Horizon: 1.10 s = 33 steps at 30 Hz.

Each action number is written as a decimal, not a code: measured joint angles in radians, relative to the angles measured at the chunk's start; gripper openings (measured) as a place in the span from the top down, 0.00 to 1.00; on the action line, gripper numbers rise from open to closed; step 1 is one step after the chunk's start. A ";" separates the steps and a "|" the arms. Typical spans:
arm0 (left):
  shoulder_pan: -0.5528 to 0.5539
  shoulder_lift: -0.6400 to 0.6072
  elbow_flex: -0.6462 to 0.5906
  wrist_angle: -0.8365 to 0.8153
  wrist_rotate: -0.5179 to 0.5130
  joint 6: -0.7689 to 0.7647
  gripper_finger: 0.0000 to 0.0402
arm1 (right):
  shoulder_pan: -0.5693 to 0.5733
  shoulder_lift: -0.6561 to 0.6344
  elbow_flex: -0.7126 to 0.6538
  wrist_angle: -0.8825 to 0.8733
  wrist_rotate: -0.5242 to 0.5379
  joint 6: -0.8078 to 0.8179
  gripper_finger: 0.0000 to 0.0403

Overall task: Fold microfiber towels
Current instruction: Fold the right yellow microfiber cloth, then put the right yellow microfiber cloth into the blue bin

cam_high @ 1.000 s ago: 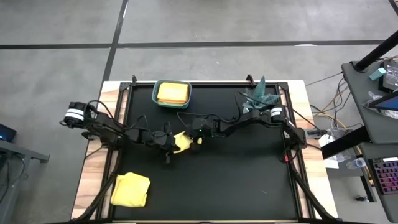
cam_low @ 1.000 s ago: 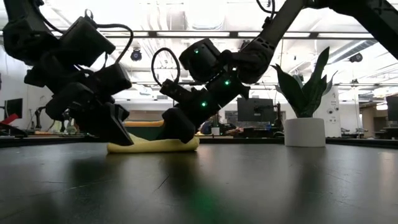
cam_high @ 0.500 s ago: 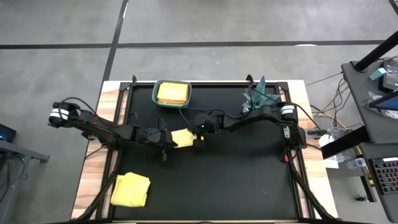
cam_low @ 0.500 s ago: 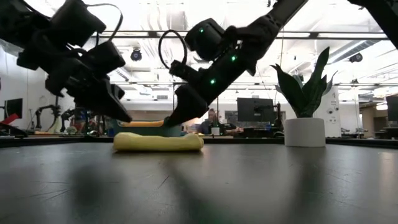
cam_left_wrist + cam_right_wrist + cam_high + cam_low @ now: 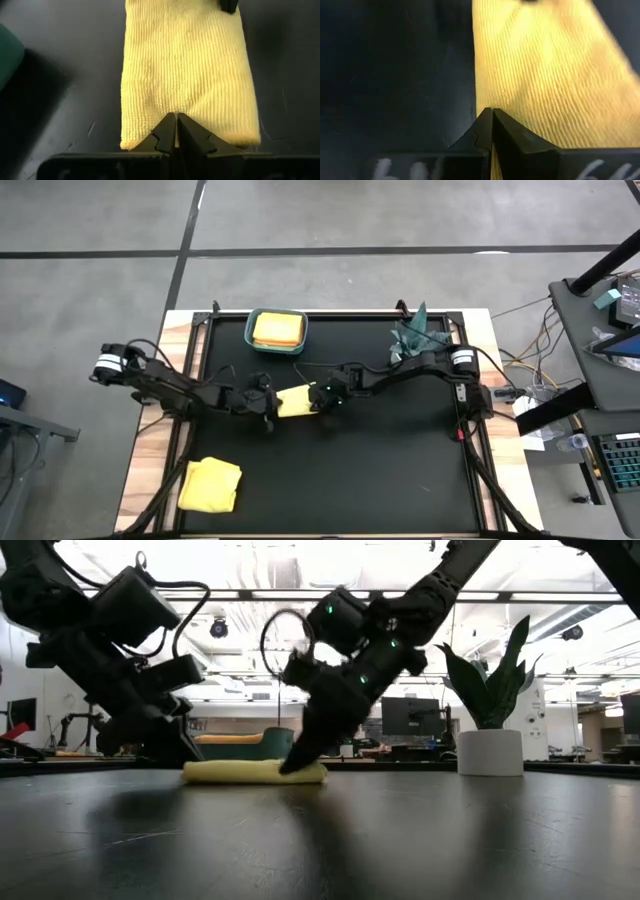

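Fingers (image 5: 176, 131) of both arms, pinched shut, press opposite ends of the folded yellow microfiber towel (image 5: 293, 401), flattening its crease

Three yellow towels are out: one folded towel (image 5: 294, 401) mid-desk, a crumpled towel (image 5: 210, 485) near the front left corner, and a towel in the bin (image 5: 277, 328). There is one teal bin (image 5: 250, 330) and one potted plant (image 5: 417, 335) on the one black desk (image 5: 400, 470). Two arms reach in, each with one claw: the left claw (image 5: 268, 404) and the right claw (image 5: 320, 399).
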 joint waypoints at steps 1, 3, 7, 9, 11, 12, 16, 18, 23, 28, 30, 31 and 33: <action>0.000 0.012 0.002 0.001 -0.003 0.001 0.98 | 0.000 0.005 -0.005 -0.007 0.000 0.007 0.98; 0.000 0.026 0.006 0.008 -0.015 0.009 0.98 | -0.002 0.005 -0.010 -0.003 -0.004 0.010 0.98; 0.001 0.017 0.006 0.004 -0.023 0.047 0.98 | -0.006 -0.010 -0.005 -0.025 -0.008 -0.001 0.98; 0.002 -0.008 0.005 -0.004 -0.023 0.056 0.98 | -0.011 -0.029 0.007 -0.052 -0.009 -0.001 0.98; 0.002 -0.044 0.005 -0.010 -0.024 0.058 0.98 | -0.020 -0.053 0.020 -0.082 -0.008 0.017 0.98; 0.002 -0.061 0.005 -0.007 -0.025 0.057 0.98 | -0.024 -0.064 0.026 -0.096 -0.008 0.032 0.98; 0.002 -0.145 0.005 -0.046 -0.016 0.036 0.98 | -0.045 -0.083 0.063 -0.192 -0.008 0.170 0.98; 0.003 -0.195 0.005 -0.090 -0.013 -0.034 0.98 | -0.061 -0.087 0.092 -0.262 -0.015 0.249 0.97; 0.024 -0.296 0.005 -0.177 0.073 -0.384 0.96 | -0.103 -0.092 0.131 -0.447 -0.034 0.334 0.88; 0.027 -0.330 0.002 -0.188 0.247 -0.750 0.80 | -0.123 -0.095 0.131 -0.469 -0.038 0.446 0.70; 0.027 -0.330 0.002 -0.203 0.277 -0.878 0.71 | -0.129 -0.095 0.131 -0.468 -0.034 0.462 0.61; 0.028 -0.325 0.002 -0.211 0.277 -0.927 0.66 | -0.131 -0.095 0.131 -0.466 -0.032 0.463 0.57; 0.040 -0.310 0.001 -0.243 0.264 -1.024 0.57 | -0.131 -0.095 0.130 -0.454 -0.032 0.476 0.50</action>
